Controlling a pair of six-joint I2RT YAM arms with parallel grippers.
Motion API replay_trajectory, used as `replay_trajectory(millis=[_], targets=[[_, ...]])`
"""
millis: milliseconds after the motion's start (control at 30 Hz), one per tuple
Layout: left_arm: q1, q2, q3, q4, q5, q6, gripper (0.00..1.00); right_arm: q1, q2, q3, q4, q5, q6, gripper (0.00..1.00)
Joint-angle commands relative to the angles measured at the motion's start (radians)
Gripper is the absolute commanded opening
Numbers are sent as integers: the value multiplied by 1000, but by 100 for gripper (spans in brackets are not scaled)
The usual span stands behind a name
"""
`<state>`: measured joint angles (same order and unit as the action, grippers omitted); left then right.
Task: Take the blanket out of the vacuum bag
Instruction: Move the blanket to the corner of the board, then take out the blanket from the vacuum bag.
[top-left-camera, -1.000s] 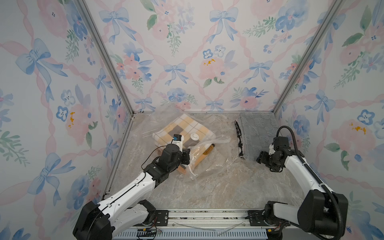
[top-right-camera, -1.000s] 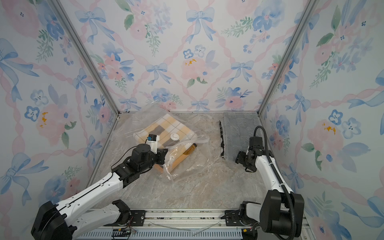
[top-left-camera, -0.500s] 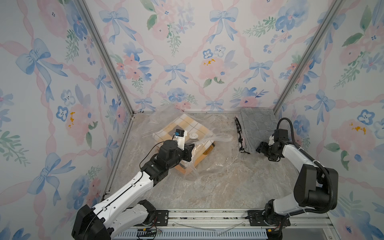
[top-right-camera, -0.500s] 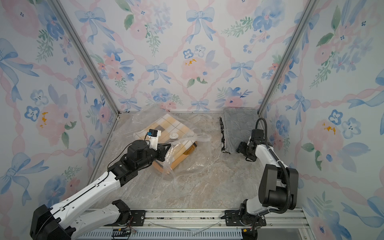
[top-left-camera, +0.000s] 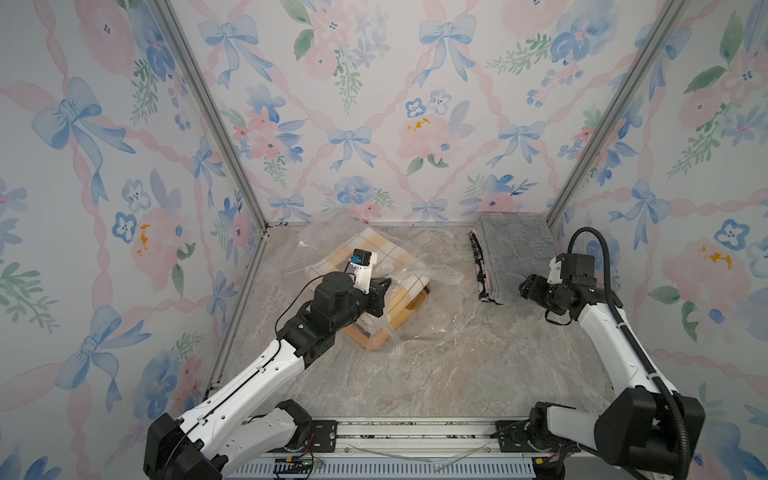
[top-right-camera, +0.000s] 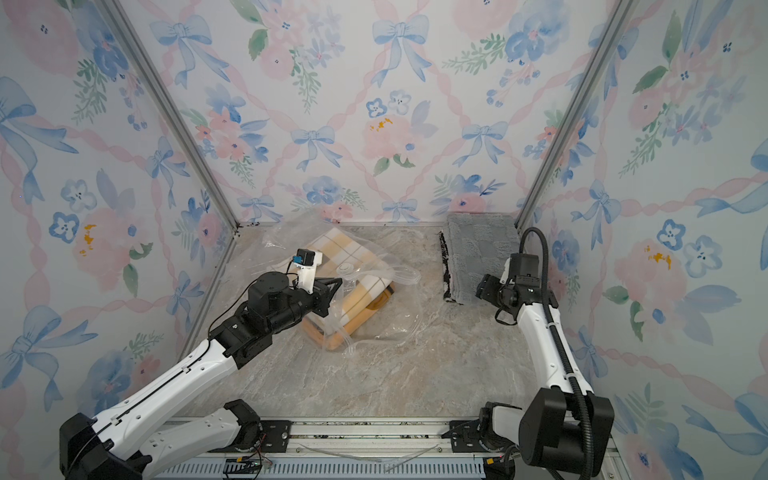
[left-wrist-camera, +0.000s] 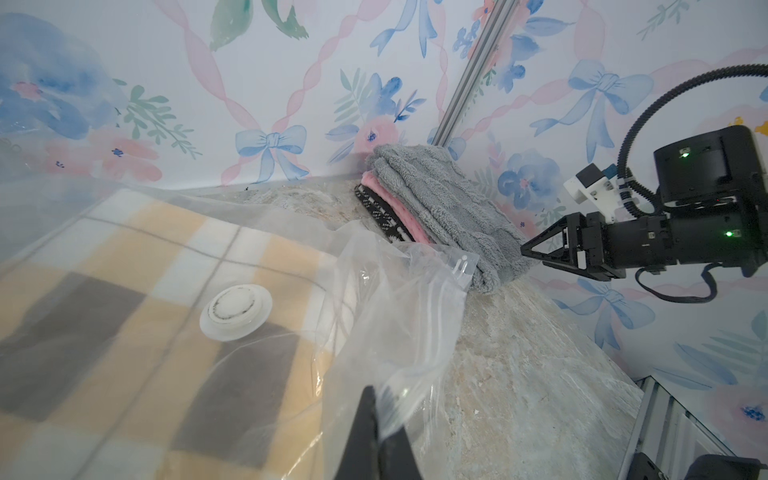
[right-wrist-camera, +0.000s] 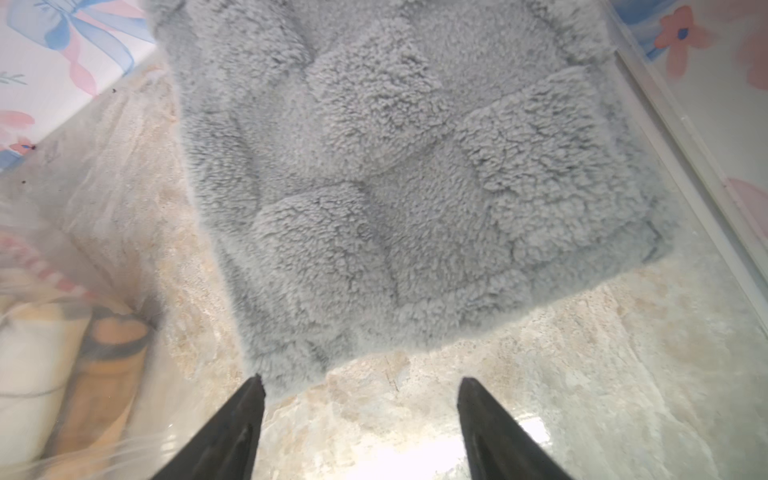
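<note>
The vacuum bag (top-left-camera: 432, 328) is clear crinkly plastic lying at the back of the table, left of centre, in both top views (top-right-camera: 386, 324). Its round white valve cap (left-wrist-camera: 235, 307) faces up. Inside lies the blanket (top-left-camera: 365, 249), folded, in yellow, white and grey checks (left-wrist-camera: 124, 266). My left gripper (left-wrist-camera: 380, 392) is shut on a fold of the bag's plastic (left-wrist-camera: 399, 299) over the blanket's near side (top-left-camera: 384, 286). My right gripper (right-wrist-camera: 360, 380) stands open and holds nothing, just off the near edge of a grey fleece pile (right-wrist-camera: 395, 166), well right of the bag (top-left-camera: 524, 286).
The grey fleece (top-left-camera: 513, 253) tops a folded stack in the back right corner, with a pink layer (left-wrist-camera: 392, 199) and a black patterned one (left-wrist-camera: 380, 212) beneath. Floral walls close in the left, back and right sides. A metal rail (top-left-camera: 415, 432) runs along the front edge.
My right gripper has moved toward the back, up to the near edge of the grey stack. My left gripper has shifted slightly back, still pinching the bag's plastic.
</note>
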<state>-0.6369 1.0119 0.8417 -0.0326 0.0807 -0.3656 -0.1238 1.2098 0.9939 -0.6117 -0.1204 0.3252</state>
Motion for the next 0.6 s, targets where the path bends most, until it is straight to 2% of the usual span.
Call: replay_trajectory(millis=[0,333,433,567], targets=[[-8,5,25,28,27,27,0,55,-28,-33,-86,-33,16,75],[-7,-40,-5,-7,-25,36,0,240,-14,-35,-97,-1,70,75],[-8,-58,-21,-22,-23,41,0,287,-18,-34,-54,-55,119,75],[-8,-78,-52,-10,-19,44,0,402,-40,-44,44,-94,216,75]])
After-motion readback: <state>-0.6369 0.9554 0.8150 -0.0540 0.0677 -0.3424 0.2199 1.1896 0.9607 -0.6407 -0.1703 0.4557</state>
